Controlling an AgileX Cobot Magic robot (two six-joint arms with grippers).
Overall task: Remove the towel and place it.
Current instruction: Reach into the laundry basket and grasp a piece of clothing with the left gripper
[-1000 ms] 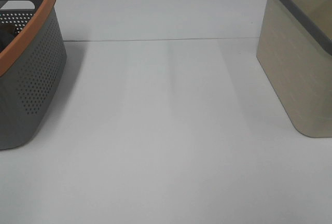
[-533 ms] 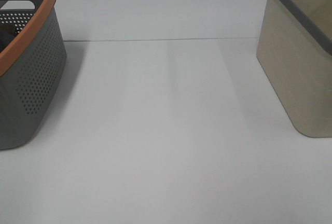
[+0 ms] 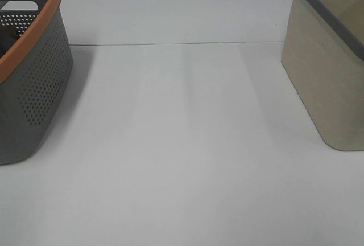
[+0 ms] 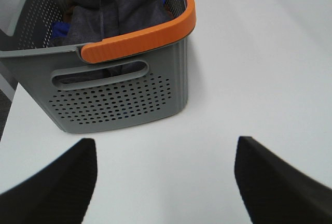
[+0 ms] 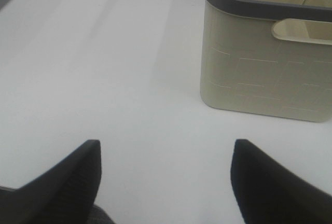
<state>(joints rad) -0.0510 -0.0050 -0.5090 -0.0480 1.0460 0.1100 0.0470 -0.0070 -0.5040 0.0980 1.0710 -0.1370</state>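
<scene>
A dark grey towel (image 4: 127,9) with a white tag lies bundled in the grey perforated basket (image 4: 119,102) with the orange rim, on top of blue cloth (image 4: 61,28). The basket stands at the left edge of the exterior view (image 3: 40,75). My left gripper (image 4: 166,149) is open and empty, above the table in front of the basket's handle side. My right gripper (image 5: 167,146) is open and empty, above the table facing the beige basket (image 5: 259,73). Neither gripper shows in the exterior view.
The beige basket with the dark grey rim (image 3: 324,75) stands at the right edge, its inside looking empty. The white table (image 3: 182,143) stretches between the two baskets. A seam (image 3: 182,44) crosses the table at the back.
A dark shape that showed through the grey basket's perforated wall at the left edge of the exterior view still shows. Nothing has moved.
</scene>
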